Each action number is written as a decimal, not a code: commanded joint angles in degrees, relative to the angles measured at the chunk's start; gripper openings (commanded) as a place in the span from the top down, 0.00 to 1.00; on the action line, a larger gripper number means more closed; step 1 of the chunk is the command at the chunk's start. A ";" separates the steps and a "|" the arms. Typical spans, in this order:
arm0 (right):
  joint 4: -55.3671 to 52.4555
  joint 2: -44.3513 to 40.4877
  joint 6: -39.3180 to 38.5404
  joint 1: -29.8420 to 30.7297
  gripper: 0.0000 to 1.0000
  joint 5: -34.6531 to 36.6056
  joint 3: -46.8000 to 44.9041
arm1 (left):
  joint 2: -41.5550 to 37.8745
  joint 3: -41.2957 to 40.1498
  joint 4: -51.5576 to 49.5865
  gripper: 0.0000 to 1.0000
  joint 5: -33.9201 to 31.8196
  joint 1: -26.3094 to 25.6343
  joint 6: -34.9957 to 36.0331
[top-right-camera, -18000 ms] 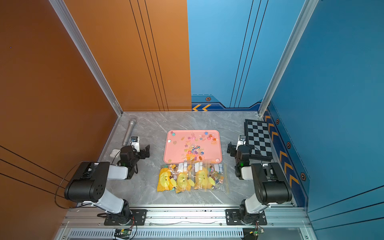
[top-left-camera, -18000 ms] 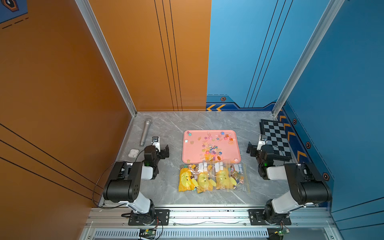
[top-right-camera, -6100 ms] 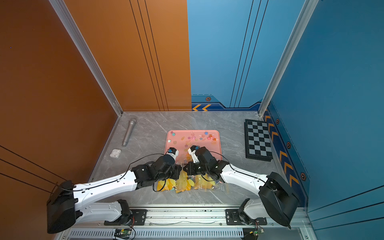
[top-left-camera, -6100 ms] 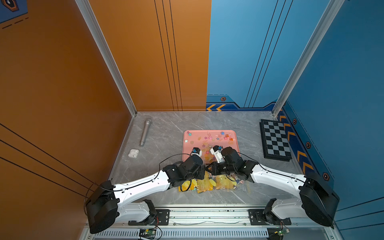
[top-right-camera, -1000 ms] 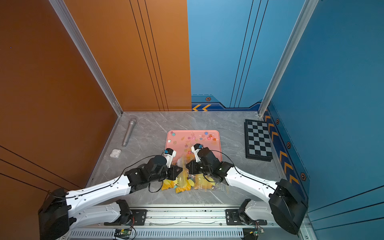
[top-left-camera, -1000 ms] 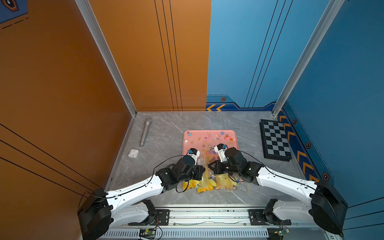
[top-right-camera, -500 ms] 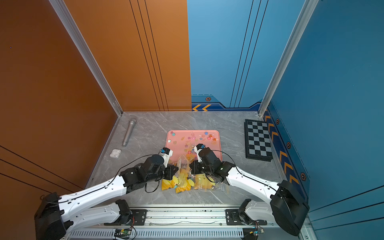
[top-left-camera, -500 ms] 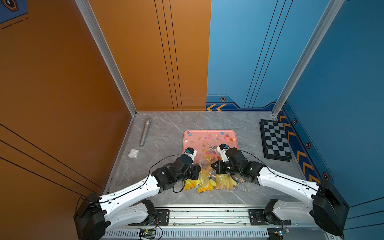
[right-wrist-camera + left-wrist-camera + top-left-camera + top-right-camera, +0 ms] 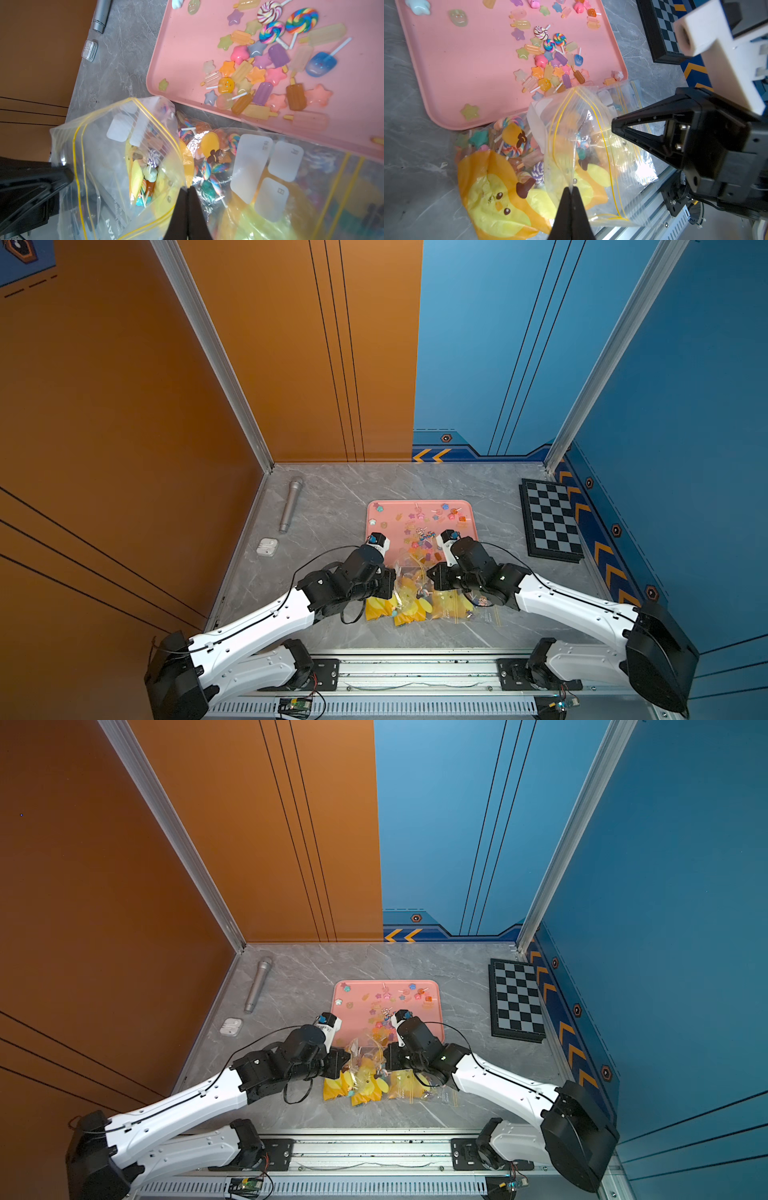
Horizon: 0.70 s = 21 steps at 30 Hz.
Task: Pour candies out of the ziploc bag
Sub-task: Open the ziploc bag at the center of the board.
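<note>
Ziploc bag (image 9: 581, 133) pinched between left end effector (image 9: 572, 188), right end effector (image 9: 188, 188), candies (image 9: 145, 176) inside

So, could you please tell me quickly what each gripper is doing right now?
Left gripper: closed, pinching the rim of the clear yellow-sealed plastic zip bag.
Right gripper: closed, pinching the same bag's rim.

- Both top views: mounted high over the near edge, facing steeply down toward the far walls. They are distant and nearly identical, spanning the whole table (image 9: 332, 497) and both arms.
- Left wrist view: close behind the left gripper (image 9: 572, 190), facing right and far over the ziploc bag (image 9: 583, 135) to the pink tray (image 9: 456, 72).
- Right wrist view: close behind the right gripper (image 9: 188, 190), facing left and far.
- All four views share the ziploc bag and the pink tray's near edge.
</note>
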 commanded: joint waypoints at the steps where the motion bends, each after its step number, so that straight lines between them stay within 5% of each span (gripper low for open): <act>1: -0.89 -1.98 -1.21 0.12 1.00 1.30 -0.70 | -0.08 4.45 -6.39 1.00 -2.71 -0.54 3.34; 21: -3.69 -6.09 -0.91 -0.09 1.00 4.99 -2.25 | 4.72 15.56 -18.26 1.00 -7.45 -5.44 8.79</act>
